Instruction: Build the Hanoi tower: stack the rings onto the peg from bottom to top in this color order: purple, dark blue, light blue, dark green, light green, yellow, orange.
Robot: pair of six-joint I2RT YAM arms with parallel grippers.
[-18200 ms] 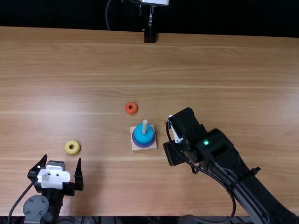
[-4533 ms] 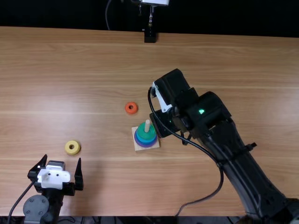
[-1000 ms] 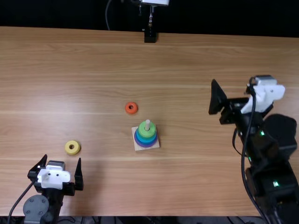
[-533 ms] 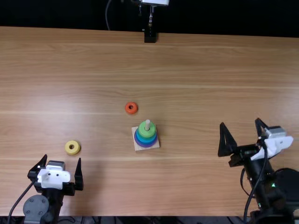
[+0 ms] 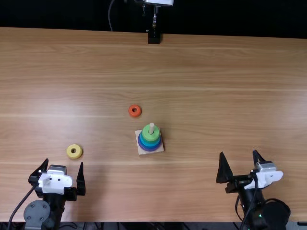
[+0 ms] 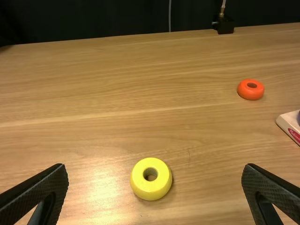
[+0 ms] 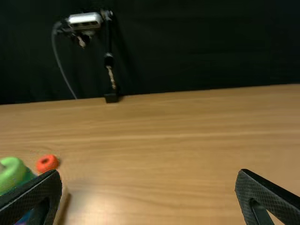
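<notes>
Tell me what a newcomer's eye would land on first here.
Probably the bright tower near the middle of the table, its pale peg poking out above a light green ring. Next, the orange ring, lying alone just beyond the tower and a little to its left, and the yellow ring, on the wood just ahead of the open left gripper.
</notes>
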